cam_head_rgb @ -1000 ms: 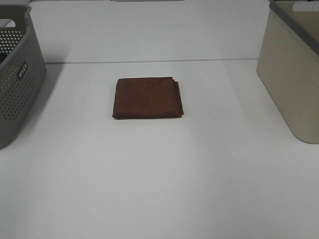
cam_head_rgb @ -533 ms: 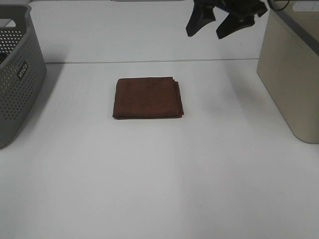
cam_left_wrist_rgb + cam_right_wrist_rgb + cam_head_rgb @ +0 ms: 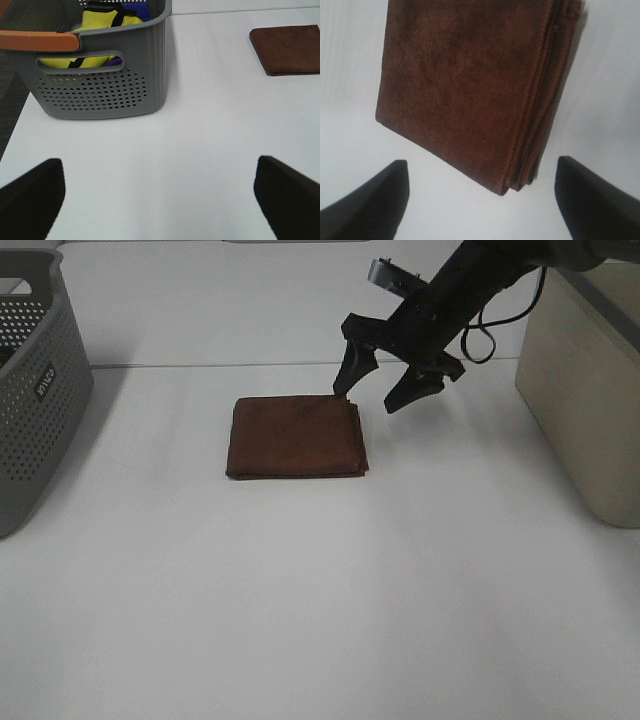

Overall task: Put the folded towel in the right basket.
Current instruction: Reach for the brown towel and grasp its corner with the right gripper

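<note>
Over the far right corner of the folded towel, my right hand hangs with its two dark fingers spread wide and nothing between them. Whether the nearer fingertip touches the cloth, I cannot tell. My wrist view shows the brown towel lying flat on the white table, its stacked folded edges toward one finger and its corner in the gap of the right hand.

The towel lies mid-table, between the two baskets and well apart from both. The beige right basket stands at the table's right edge.

My left hand is also wide open and empty, near the grey basket, which holds yellow and blue things. The towel lies well off from it.
</note>
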{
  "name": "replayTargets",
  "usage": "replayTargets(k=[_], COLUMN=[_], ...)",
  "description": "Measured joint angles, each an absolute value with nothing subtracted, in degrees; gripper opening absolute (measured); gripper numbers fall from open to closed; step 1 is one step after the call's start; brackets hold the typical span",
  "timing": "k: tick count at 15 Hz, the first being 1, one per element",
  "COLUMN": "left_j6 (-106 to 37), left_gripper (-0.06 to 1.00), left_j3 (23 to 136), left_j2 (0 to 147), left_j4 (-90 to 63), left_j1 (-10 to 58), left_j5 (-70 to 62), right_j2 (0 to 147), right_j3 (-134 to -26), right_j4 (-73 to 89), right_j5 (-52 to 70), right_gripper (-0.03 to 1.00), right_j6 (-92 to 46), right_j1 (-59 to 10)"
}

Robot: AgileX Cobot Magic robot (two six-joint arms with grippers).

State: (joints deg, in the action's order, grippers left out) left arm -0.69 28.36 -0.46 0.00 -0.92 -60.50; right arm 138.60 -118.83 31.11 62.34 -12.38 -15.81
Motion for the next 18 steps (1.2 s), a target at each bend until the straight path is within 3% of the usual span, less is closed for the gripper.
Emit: replayTargets(k=[5,13,15,17,18], left_j6=[-0.69,-0.69,-0.69,-0.69,-0.69], left_gripper=[0.97,0.97,0.97,0.97,0.97], left_j3=[28.36,28.36,28.36,28.36,28.36], left_j2=[-0.46,-0.46,-0.46,-0.46,-0.46], left_j4=[0.0,0.0,0.0,0.0,0.0], left_j1=[-0.92,-0.92,-0.92,-0.92,-0.92], left_j5=[-60.5,-60.5,-60.5,-60.5,-60.5], right_j2=[146.85,151.78,152.41,152.75,152.81], right_j3=[-126.39,-127.77,-127.77,-127.77,-127.77], right_j4=[31.8,39.25,39.25,38.85,38.85], right_j5=[64.17,63.54,61.99,60.79,60.62], right_gripper=[0.75,0.66,0.49,0.14,0.06], right_j6=[-11.52,-14.09,-14.5,-14.27,-14.09], right_j1=[-15.81,-16.79,-18.05,-18.39,-18.39])
